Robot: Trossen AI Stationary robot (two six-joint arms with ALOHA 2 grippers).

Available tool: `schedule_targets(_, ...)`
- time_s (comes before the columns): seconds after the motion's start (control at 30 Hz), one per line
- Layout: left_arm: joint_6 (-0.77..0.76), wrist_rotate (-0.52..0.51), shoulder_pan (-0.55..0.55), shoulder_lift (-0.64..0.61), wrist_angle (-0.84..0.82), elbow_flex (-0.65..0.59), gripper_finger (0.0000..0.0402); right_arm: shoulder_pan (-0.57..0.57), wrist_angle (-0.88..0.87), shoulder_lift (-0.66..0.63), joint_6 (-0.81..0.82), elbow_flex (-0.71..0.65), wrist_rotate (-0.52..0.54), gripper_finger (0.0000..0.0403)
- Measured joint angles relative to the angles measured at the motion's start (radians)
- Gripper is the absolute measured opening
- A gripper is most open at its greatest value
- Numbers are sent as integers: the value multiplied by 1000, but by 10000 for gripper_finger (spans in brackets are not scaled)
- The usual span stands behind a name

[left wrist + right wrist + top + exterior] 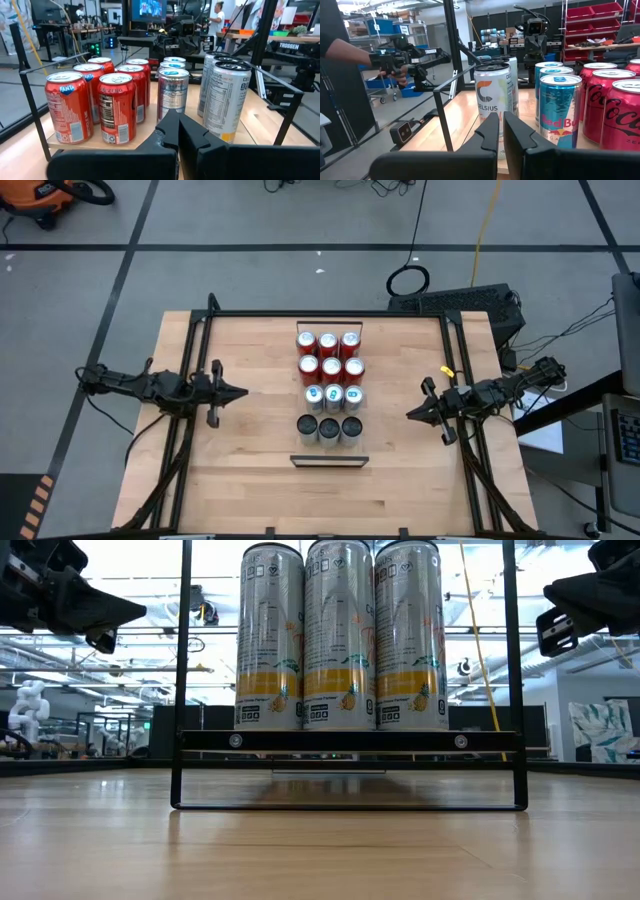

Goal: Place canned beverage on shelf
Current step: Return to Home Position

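the three tall white and yellow cans [340,640] stand up straight in one row, side by side and touching or nearly so. they are on the shelf [328,452], in the last row by one short end, with only a little bare wood between them and the low lip. next to them on the shelf is a row of blue and silver cans [332,394], and past those are the red cans [331,366], six of them. the shelf looks full, so i think the putting part is done and only the going away is left.

the shelf sits up on a thin black frame above the table [250,480]. the left claw [240,392] is off to one side of the shelf and the right claw [410,414] is off to the other side. both point in at the cans. both have their fingers pressed together and hold nothing. neither one touches a can or the frame.

what could go wrong? the white and yellow cans are tall and thin, so they would tip easily. if an arm swings toward the middle and not away, its pointed tip could poke a can. one can falling could push the ones beside it, like dominoes. a bump on the black frame could shake the whole shelf too. a can near the end could roll over the low lip and drop to the table.

a person's hand [395,70] holds a dark handle out past the table, well away from the cans.
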Motion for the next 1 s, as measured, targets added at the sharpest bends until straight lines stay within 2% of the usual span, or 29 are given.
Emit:
schedule_targets(0.1, -15, 5, 0, -34, 9, -50, 0, 0, 0, 0, 0, 0, 0, 0)
schedule_targets(0.17, -12, 29, 1, -41, 76, -73, 0, 0, -1, 0, 0, 0, 1, 0)
schedule_targets(0.53, 27, 29, 1, -42, 114, -89, 0, -23, -2, -3, -38, -9, 15, 0)
schedule_targets(0.73, 21, 30, 1, -42, 112, -89, 0, -100, -22, -3, -39, -9, -106, 0)
schedule_targets(0.9, 21, 45, 1, -42, 110, -90, 0, -160, -23, -3, -53, -9, -116, 0)
schedule_targets(1.0, 27, 46, 1, -42, 110, -90, 0, -187, -31, -3, -52, -9, -164, 0)
